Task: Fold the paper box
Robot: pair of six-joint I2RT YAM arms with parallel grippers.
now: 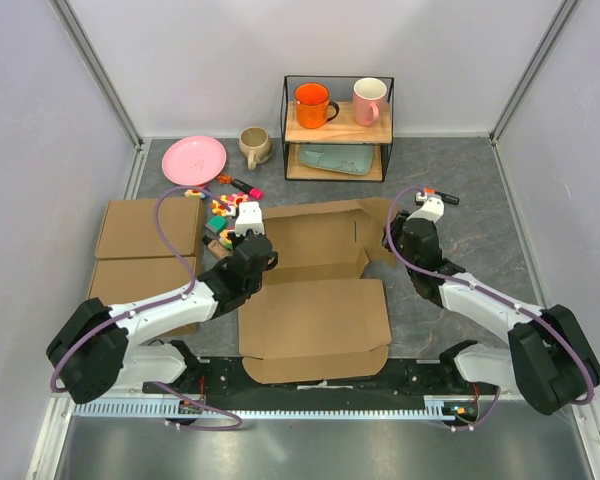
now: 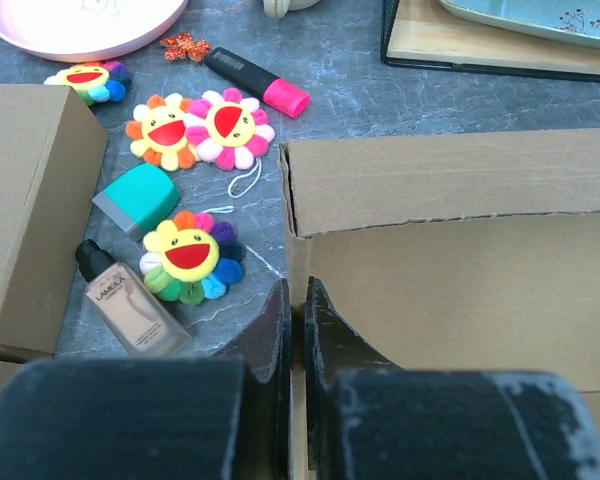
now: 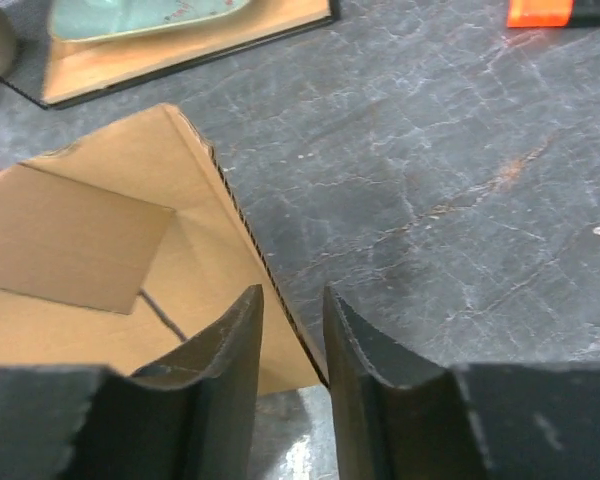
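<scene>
The paper box (image 1: 315, 320) is a brown die-cut cardboard sheet lying mid-table, its near panel flat and its far part raised into walls. My left gripper (image 1: 250, 240) is at the box's left rear corner. In the left wrist view my left gripper (image 2: 295, 290) is shut on the thin edge of the paper box's (image 2: 460, 290) left wall. My right gripper (image 1: 398, 232) is at the right flap. In the right wrist view my right gripper (image 3: 292, 295) is open and straddles the slanting edge of the paper box's (image 3: 100, 240) flap, which touches only the right finger.
Two flat ready-made boxes (image 1: 145, 228) lie at the left. Plush flowers (image 2: 190, 260), a pink highlighter (image 2: 260, 82) and a foundation bottle (image 2: 130, 305) lie beside the left gripper. Behind are a pink plate (image 1: 193, 160), a beige mug (image 1: 253, 145) and a wire shelf (image 1: 340, 130) with mugs. An orange marker (image 3: 545, 12) lies at the right.
</scene>
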